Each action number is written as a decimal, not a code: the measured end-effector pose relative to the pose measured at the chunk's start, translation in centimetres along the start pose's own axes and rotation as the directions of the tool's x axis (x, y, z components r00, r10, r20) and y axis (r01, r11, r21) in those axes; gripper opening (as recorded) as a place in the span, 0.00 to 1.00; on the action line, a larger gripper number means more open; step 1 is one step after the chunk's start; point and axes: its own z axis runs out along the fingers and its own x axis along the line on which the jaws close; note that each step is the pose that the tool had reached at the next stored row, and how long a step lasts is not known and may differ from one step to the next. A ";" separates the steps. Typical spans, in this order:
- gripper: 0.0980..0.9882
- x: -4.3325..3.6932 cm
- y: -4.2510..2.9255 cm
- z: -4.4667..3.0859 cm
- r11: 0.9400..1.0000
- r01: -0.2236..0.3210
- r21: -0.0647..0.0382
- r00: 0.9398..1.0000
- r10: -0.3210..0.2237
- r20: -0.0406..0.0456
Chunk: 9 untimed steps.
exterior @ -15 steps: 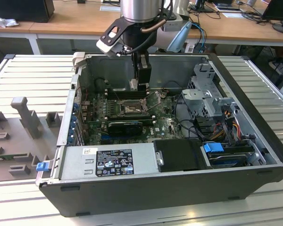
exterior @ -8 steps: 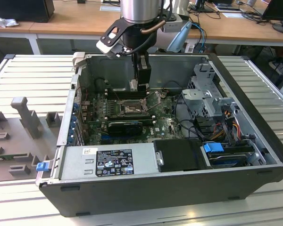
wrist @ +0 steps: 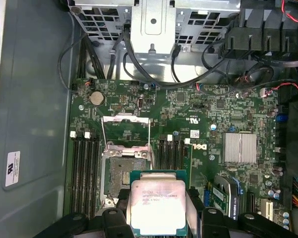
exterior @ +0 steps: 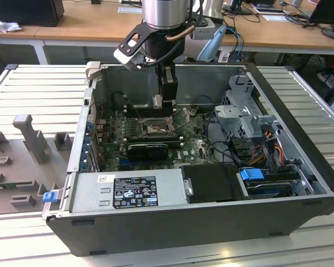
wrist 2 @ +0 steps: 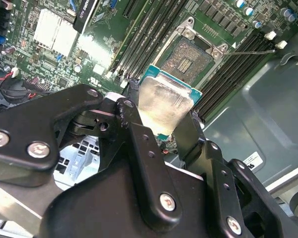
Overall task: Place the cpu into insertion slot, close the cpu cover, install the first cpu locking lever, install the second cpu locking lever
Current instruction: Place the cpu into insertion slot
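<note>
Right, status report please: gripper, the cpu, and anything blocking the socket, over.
Gripper shut on cpu, inside computer case. Cpu held clear of insertion slot, not seated. Cpu cover swung open; slot bare.

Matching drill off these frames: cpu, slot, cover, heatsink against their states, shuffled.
Things:
1. cpu
2. slot
3. cover
4. heatsink

States:
A. empty, contacts bare
B. finned silver block on the board
C. clamped by the gripper, above the board
D. swung open, off the slot

Pairs: 1-C, 2-A, 3-D, 4-B
</note>
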 end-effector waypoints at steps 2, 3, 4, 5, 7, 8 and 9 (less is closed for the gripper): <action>0.48 0.00 0.00 0.05 1.000 -0.002 0.000 1.000 0.002 0.000; 0.48 0.00 0.00 0.09 1.000 -0.005 0.000 1.000 0.005 0.000; 0.48 0.00 -0.01 0.11 1.000 -0.007 0.000 1.000 0.007 0.001; 0.48 0.00 -0.01 0.13 1.000 -0.009 0.000 1.000 0.009 0.001; 0.48 -0.01 -0.02 0.25 1.000 -0.018 0.000 1.000 0.018 0.001; 0.48 -0.01 -0.02 0.28 1.000 -0.021 0.000 1.000 0.021 0.002; 0.48 -0.01 -0.02 0.30 1.000 -0.023 -0.001 1.000 0.023 0.002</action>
